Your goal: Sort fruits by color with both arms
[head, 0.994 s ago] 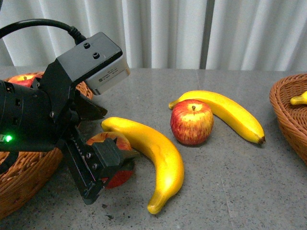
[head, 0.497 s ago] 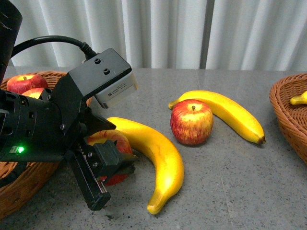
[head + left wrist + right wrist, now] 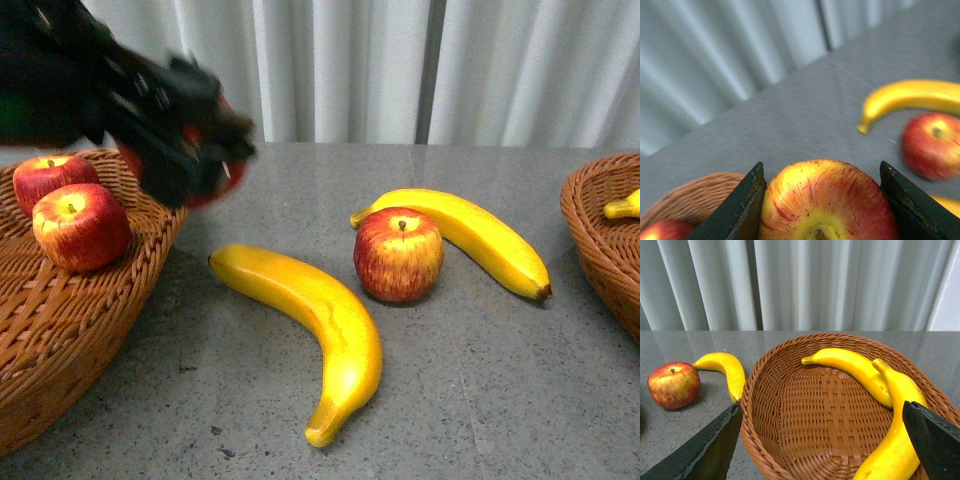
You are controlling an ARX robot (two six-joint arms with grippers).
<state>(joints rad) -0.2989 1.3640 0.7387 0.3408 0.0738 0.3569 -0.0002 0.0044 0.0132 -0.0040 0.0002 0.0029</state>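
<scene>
Left pincer [image 3: 200, 155] (blurred, raised near the left basket [image 3: 70, 330]) clenched on a red apple [image 3: 825, 197]. Right pincer [image 3: 825, 445] spread wide above the right basket [image 3: 790, 405], which holds two bananas [image 3: 850, 367]. On the counter [image 3: 500, 400] between the baskets lie a loose apple [image 3: 398, 255] and two loose bananas [image 3: 330, 320].

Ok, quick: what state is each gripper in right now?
Left gripper: closed on a red apple.
Right gripper: open, holding nothing.
</scene>
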